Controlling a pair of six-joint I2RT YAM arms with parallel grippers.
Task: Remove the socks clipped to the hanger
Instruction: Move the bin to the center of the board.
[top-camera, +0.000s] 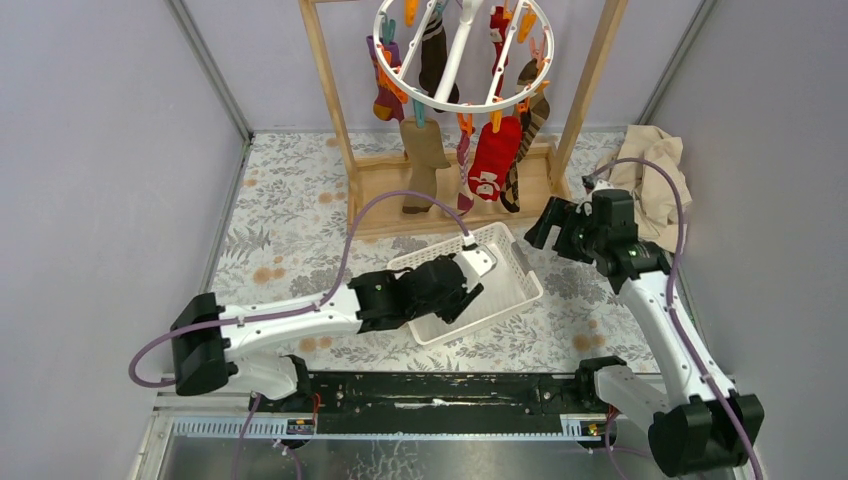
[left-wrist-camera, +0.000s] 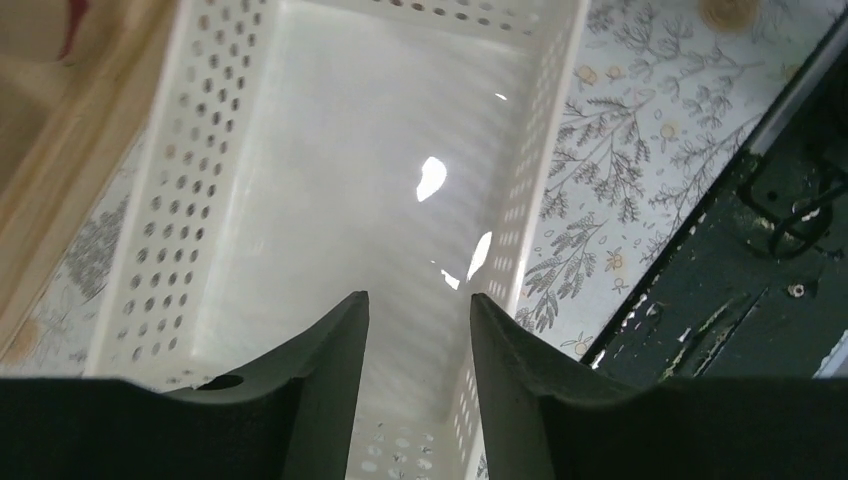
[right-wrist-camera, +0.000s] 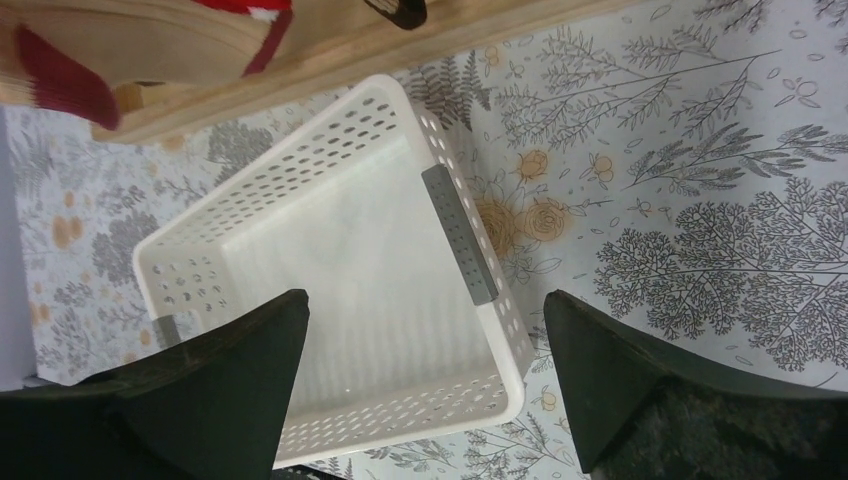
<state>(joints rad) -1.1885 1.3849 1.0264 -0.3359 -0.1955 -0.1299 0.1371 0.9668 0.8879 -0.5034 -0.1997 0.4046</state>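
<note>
The hanger (top-camera: 452, 55) is seen at the top centre of the overhead view, hung inside the wooden rack (top-camera: 330, 90), and the socks (top-camera: 495, 155) are clipped around its ring, so that they dangle over the rack's base; a red one and a tan sock (top-camera: 425, 150) hang lowest. A white perforated basket (top-camera: 525, 262) has been set on the patterned table (top-camera: 290, 230) just below the rack in the frame, presumably so that freed socks can be dropped a short way from the clips. Nothing is held in it: its floor is shown bare in both wrist views. The left gripper (left-wrist-camera: 417, 298) is poised over the basket's lower-left part, its claw parted partway with nothing between the fingers, a pose that suits a release into the basket, though no sock is visible there. The right gripper (right-wrist-camera: 425, 298) is held to the right of the basket, above its far end, its claw spread wide and gripping nothing, probably readied for a reach up to the hanging socks. A crumpled tan cloth (top-camera: 655, 170) lies at the upper right, apart from the work.
</note>
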